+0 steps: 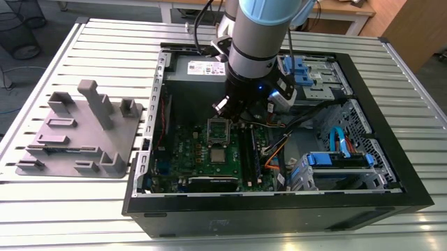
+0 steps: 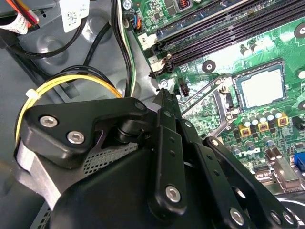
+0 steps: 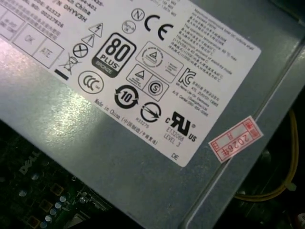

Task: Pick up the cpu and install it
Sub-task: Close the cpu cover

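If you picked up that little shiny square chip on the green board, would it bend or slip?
The chip probably stays stiff: it is a flat square with a metal top. It is likely light, being far smaller than the grey power box. Its smooth shiny top could be slippery, and lying flat it should not roll.

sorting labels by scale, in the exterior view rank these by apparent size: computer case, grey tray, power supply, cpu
1. computer case
2. grey tray
3. power supply, partly hidden behind the arm, so ranked on its visible part
4. cpu
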Tool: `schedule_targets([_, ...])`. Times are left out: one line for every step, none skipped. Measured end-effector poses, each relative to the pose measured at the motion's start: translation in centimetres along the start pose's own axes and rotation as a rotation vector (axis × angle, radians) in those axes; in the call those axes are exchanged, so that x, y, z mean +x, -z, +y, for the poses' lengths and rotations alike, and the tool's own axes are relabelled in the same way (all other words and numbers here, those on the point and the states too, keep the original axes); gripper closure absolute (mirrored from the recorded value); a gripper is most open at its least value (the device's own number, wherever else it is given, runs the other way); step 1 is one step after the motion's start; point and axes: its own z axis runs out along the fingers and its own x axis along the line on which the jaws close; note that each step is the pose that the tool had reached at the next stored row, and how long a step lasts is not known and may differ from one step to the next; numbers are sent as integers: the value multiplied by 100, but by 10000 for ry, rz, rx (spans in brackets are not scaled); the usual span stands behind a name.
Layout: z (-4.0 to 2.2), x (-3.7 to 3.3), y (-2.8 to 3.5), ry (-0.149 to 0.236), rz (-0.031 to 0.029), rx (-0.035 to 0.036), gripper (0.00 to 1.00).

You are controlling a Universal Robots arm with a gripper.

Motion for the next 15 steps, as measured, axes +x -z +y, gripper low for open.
schedule_targets([0,0,1,2,2,1,89])
schedule_targets([0,0,4,16,6,2,89])
schedule_targets([0,1,12,46,13,3,89])
schedule_targets([1,0,19,81,14,0,89])
schedule_targets([2,0,26,119,14,-3,89])
schedule_targets([3,0,33,157,17,-5,89])
schedule_targets([3,-1,36,188,18,-7,89])
schedule_targets([3,-1,36,203,18,-8,89])
schedule_targets([3,-1,36,204,19,-9,89])
schedule_targets([3,-1,36,204,19,-8,89])
schedule_targets([3,-1,37,205,20,-8,89])
schedule_targets([5,2,37,206,22,-6,89])
schedule_targets([7,5,37,214,23,-5,89])
schedule_targets([9,8,37,243,26,-5,89])
schedule_targets([13,13,37,277,28,-6,89])
